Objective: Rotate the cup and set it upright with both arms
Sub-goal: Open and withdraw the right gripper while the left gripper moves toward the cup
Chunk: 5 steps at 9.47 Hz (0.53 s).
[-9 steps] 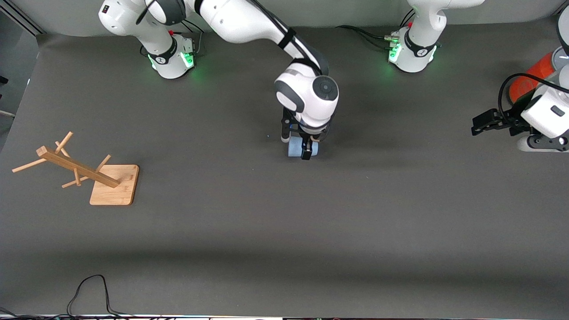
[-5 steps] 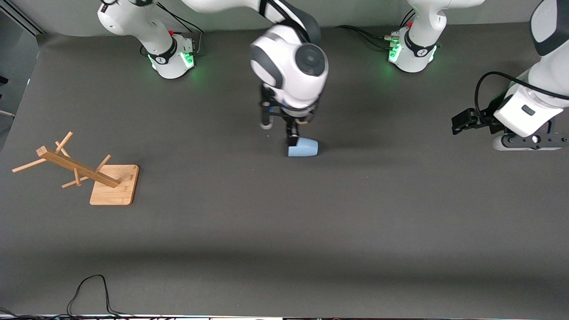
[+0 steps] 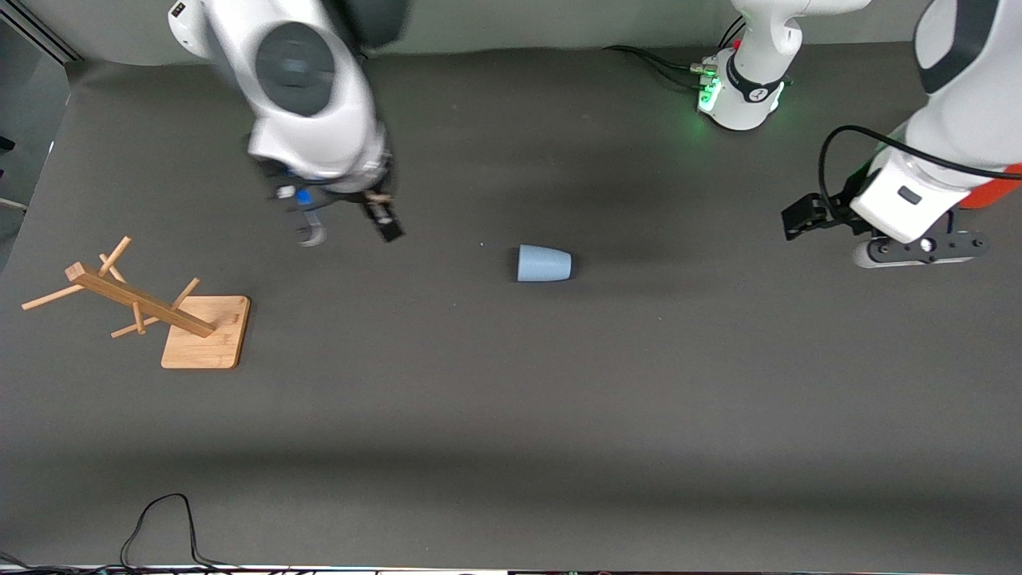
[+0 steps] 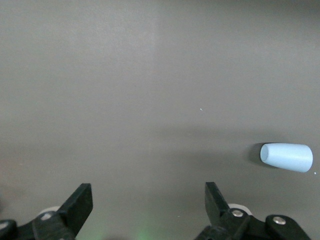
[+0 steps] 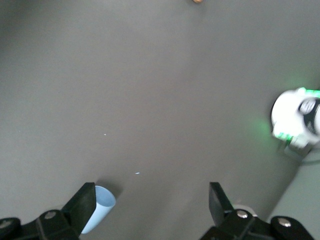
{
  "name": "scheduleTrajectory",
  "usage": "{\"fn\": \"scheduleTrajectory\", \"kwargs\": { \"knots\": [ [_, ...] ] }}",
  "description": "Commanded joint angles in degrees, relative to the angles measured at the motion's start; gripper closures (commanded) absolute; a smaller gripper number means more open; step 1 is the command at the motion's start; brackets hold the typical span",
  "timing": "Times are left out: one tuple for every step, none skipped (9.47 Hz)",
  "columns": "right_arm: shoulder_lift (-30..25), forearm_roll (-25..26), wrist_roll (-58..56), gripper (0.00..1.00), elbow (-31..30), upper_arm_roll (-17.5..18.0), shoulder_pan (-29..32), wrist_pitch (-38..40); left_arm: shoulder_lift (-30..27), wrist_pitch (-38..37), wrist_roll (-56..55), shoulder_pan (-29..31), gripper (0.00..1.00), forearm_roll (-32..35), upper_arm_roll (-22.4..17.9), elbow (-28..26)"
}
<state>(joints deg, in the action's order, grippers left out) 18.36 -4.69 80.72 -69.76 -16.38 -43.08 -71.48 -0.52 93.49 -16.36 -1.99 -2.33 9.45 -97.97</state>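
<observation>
Front view: cup (image 3: pixel 544 263) lies on its side mid-table, both the right gripper (image 3: pixel 351 228) and left gripper (image 3: pixel 801 216) spread, empty; likely light, stiff, slippery — pinch across the tapered wall.

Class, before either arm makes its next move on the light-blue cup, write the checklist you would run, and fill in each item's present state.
1. Cup free of both grippers: ok.
2. Cup upright: not ok, on its side on the table.
3. Left gripper jaws open: ok.
4. Right gripper jaws open: ok.
5. Wooden rack apart from the cup: ok.
6. Which way the cup's open rim faces: cannot tell.
</observation>
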Motion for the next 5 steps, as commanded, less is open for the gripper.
{"fn": "scheduleTrajectory", "kwargs": {
  "knots": [
    [-4.0,-0.5,-21.7,0.0,-2.8,-5.2,1.1,2.3,-1.1,0.5,-4.1,-1.4,0.0,0.7,1.2,-0.3],
    [-5.0,-0.2,-30.4,0.0,-3.1,-8.0,1.1,2.1,-1.1,0.5,-5.5,-2.7,0.0,0.8,1.2,-0.1],
    [-5.7,-0.3,-36.4,0.0,-3.3,-11.4,1.0,1.1,-0.7,0.4,-8.3,-4.8,0.0,2.1,1.2,0.2],
    [-6.4,-0.3,-41.6,0.0,-4.1,-14.3,1.1,0.8,0.1,0.2,-11.8,-7.6,0.0,4.1,1.2,0.7],
    [-7.7,-0.3,-48.2,0.0,-5.9,-17.8,1.0,-0.7,1.1,0.2,-15.9,-10.7,0.0,5.0,1.2,1.2]
  ]
}}
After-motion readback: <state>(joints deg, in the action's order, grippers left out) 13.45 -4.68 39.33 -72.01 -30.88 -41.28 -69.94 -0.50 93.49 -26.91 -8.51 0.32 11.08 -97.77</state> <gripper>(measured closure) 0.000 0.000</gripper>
